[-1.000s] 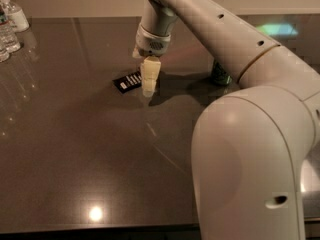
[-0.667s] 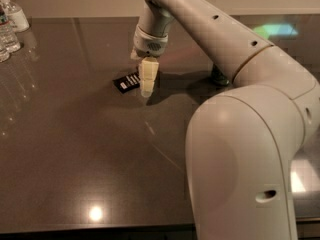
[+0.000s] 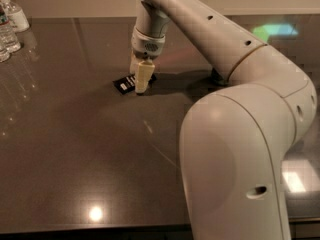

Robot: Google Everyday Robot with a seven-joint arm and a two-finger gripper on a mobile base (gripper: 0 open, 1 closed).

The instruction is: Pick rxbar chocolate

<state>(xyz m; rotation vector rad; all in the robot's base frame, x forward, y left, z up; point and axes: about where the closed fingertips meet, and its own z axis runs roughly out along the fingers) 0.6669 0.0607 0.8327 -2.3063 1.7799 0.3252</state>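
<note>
The rxbar chocolate (image 3: pixel 124 83) is a small flat black wrapper with white text lines, lying on the dark tabletop (image 3: pixel 75 144) left of centre. My gripper (image 3: pixel 140 79) hangs from the white arm, pointing down, with its cream fingers right over the bar's middle and reaching down to the table. The bar's middle is hidden behind the fingers (image 3: pixel 143 76). The green soda can is partly in view behind the arm, and the red apple is out of view.
Clear plastic water bottles (image 3: pixel 10 24) stand at the far left back corner. My own white arm and its large near link (image 3: pixel 240 149) fill the right half of the view and hide the table there. The green soda can (image 3: pixel 216 77) peeks out behind the arm.
The gripper has dropped lower and shifted slightly left, so its fingers now cover the bar's middle. The bar has not moved.
</note>
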